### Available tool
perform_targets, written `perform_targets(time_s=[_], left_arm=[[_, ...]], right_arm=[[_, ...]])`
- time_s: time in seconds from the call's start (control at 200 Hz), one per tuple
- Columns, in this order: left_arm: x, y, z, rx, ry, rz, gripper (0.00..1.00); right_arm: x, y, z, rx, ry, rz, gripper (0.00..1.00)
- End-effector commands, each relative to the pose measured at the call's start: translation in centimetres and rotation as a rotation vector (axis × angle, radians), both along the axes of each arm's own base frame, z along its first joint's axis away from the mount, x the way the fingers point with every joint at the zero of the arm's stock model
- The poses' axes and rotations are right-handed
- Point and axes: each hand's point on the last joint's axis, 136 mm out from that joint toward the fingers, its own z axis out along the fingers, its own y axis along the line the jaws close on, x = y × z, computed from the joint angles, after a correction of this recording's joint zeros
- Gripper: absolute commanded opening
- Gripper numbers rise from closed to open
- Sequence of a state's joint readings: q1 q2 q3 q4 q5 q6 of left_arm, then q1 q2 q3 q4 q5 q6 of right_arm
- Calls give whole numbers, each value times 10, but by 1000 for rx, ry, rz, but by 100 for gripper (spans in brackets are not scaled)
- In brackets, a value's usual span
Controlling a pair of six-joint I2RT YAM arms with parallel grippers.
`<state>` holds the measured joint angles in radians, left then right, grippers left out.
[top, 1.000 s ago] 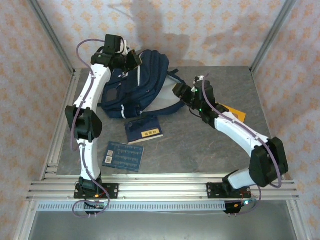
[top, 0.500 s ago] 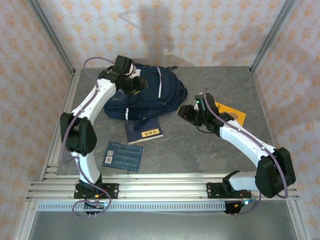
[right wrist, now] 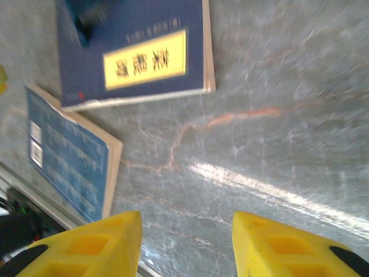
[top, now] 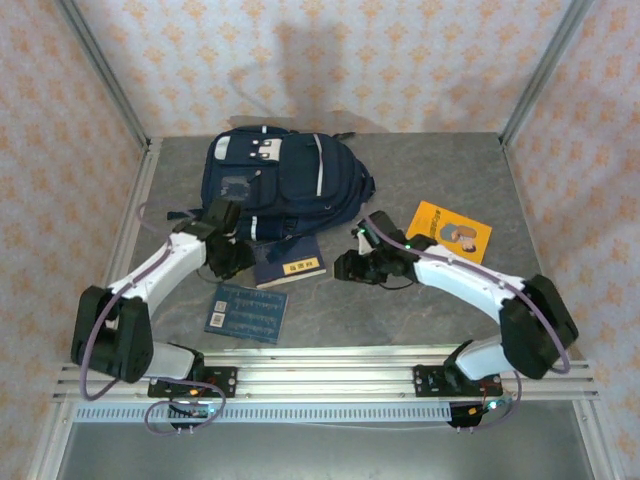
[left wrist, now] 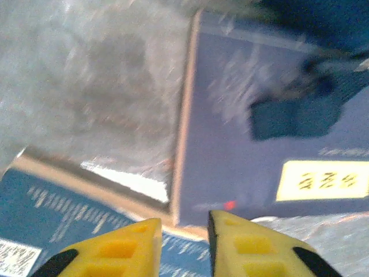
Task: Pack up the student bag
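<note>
The student bag (top: 285, 180), a navy backpack with grey stripes and white patches, lies flat at the back of the table with its front up. My left gripper (top: 234, 264) hovers low by the left edge of a navy book with a yellow label (top: 288, 261). In the left wrist view its yellow fingers (left wrist: 132, 245) stand a little apart, with nothing between them, over the corner of that navy book (left wrist: 242, 150) and a blue book (left wrist: 52, 216). My right gripper (top: 346, 268) is open over bare table, right of the navy book (right wrist: 132, 52).
The blue book (top: 248, 312) lies near the front edge, left of centre. An orange book (top: 449, 230) lies at the right behind my right arm. A dark strap end of the bag (left wrist: 294, 118) rests on the navy book. Frame posts stand at the back corners.
My left gripper let go of the bag's top and swung down to the books. The bag dropped flat, front up. My right gripper moved forward and left, towards the navy book.
</note>
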<state>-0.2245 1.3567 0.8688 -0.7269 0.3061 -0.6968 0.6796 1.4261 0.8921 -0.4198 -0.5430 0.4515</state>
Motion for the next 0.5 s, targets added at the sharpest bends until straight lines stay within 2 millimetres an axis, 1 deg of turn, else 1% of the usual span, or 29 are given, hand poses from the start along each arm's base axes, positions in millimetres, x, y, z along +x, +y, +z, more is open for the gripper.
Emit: perform_targets(time_s=[0.0, 0.105, 0.16, 0.22, 0.325, 0.42, 0.495], left_arm=[[-19, 4, -12, -26, 16, 114, 23], [-42, 2, -34, -50, 25, 157, 21], [-51, -5, -47, -81, 35, 172, 20], [-56, -12, -54, -103, 31, 181, 21], [-50, -31, -55, -135, -42, 169, 20], [-43, -53, -60, -173, -67, 149, 20], [-33, -82, -61, -229, -89, 95, 20]], right_arm=[[-4, -4, -11, -53, 42, 19, 44], [-2, -4, -11, -58, 33, 17, 44], [-1, -6, -11, -73, 24, 17, 44], [0, -9, -10, -87, 15, 13, 44], [-1, -11, -11, -90, 11, 9, 44], [-1, -14, -13, -103, 8, -4, 44], [3, -22, -14, -141, -12, -28, 44]])
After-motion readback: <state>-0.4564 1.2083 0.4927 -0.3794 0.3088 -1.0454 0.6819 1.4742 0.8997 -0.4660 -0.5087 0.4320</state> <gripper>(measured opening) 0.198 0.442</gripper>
